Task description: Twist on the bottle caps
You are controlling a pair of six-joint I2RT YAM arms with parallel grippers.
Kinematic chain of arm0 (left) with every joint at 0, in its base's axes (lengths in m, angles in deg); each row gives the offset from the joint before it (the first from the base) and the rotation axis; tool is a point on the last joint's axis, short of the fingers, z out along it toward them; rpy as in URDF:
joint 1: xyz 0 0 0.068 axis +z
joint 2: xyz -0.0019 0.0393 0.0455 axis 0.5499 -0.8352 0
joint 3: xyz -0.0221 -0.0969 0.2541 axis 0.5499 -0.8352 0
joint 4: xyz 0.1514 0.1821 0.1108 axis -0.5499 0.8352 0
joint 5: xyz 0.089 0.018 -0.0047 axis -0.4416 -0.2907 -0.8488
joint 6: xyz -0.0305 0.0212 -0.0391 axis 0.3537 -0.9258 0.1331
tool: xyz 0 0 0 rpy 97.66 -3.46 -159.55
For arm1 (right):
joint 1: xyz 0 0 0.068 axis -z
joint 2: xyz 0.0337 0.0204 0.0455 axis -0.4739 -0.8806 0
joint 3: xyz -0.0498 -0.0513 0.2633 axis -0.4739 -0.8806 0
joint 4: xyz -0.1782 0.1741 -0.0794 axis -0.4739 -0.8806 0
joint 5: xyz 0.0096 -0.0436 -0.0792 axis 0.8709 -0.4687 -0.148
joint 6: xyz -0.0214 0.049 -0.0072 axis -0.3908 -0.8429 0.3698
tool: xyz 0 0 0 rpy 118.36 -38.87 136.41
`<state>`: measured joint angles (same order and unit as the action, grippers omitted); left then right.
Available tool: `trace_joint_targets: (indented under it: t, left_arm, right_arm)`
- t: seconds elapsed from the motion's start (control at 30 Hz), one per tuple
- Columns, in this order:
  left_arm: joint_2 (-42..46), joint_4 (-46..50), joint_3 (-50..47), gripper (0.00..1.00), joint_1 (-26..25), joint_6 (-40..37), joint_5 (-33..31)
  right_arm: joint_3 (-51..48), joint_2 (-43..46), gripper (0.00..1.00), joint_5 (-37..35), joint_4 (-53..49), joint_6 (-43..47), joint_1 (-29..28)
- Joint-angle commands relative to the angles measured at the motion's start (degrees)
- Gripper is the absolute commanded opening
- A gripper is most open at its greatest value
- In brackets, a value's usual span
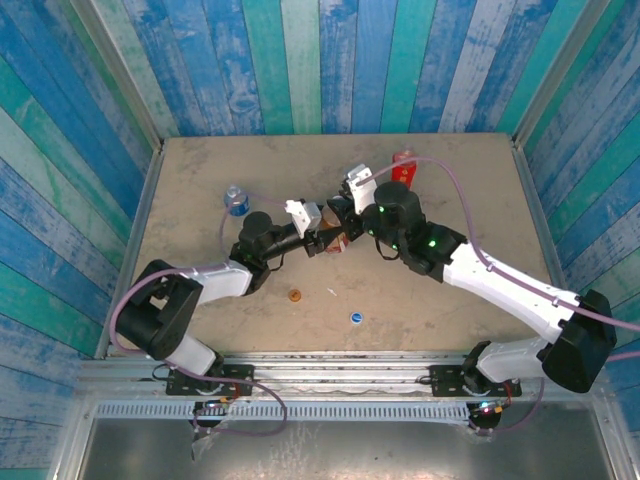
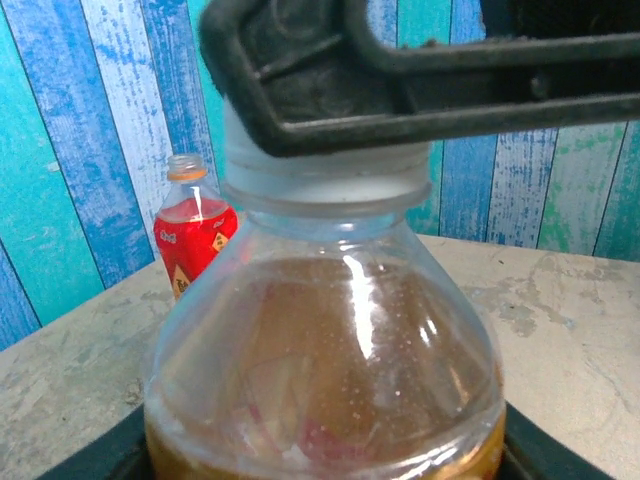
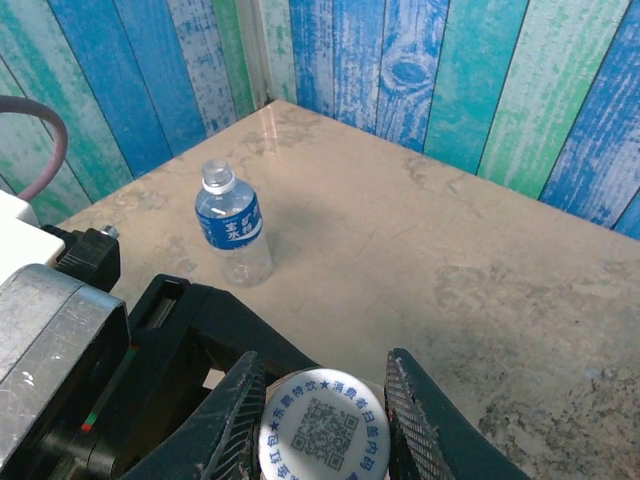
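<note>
R claw (image 3: 326, 395) gripping white cap (image 3: 325, 438), mottled beige tbl (image 3: 430, 250), blue/teal plank walls (image 3: 450, 80)

A robotics lab test cell. Two arms, the left arm (image 1: 215, 278) and the right arm (image 1: 500, 285), are bolted side by side to a metal rail (image 1: 340, 370) at the near edge of a beige, stone-look table (image 1: 200, 170). Walls (image 1: 340, 60) patterned as painted planks in blue, teal and white box the table in on three sides, held between metal corner posts (image 1: 118, 72). Purple cables (image 1: 470, 200) loop loose along the arms, and green lights (image 1: 432, 241) glow on the right one. Small drink bottles stand on the table, among them a red bottle (image 2: 195, 235) and a clear bottle (image 3: 232, 225) with a blue label, against the same plank backdrop
</note>
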<state>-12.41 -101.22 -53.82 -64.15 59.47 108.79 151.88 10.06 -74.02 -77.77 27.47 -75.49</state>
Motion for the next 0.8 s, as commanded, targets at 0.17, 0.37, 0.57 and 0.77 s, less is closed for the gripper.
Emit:
trace_joint_targets:
  t: [0.17, 0.37, 0.57, 0.77]
  left_arm:
    - [10.8, -0.4, -5.9, 0.88, 0.9, 2.5, -4.3]
    - [17.3, 1.6, -12.8, 0.94, 1.0, 1.6, -12.1]
    - [18.7, 5.3, -13.2, 0.94, 1.0, 0.9, -15.3]
    - [17.6, 6.7, -12.1, 0.94, 0.9, -0.2, -11.8]
  right_arm:
    - [-2.1, 0.5, 0.01, -4.0, -3.2, -1.8, 4.9]
    - [1.1, -5.1, 0.01, -0.4, 1.7, 0.4, 9.5]
    - [10.5, -17.4, 0.05, 2.8, 5.5, 2.6, 12.5]
    - [23.0, -31.3, 0.07, 4.1, 6.5, 4.2, 15.7]
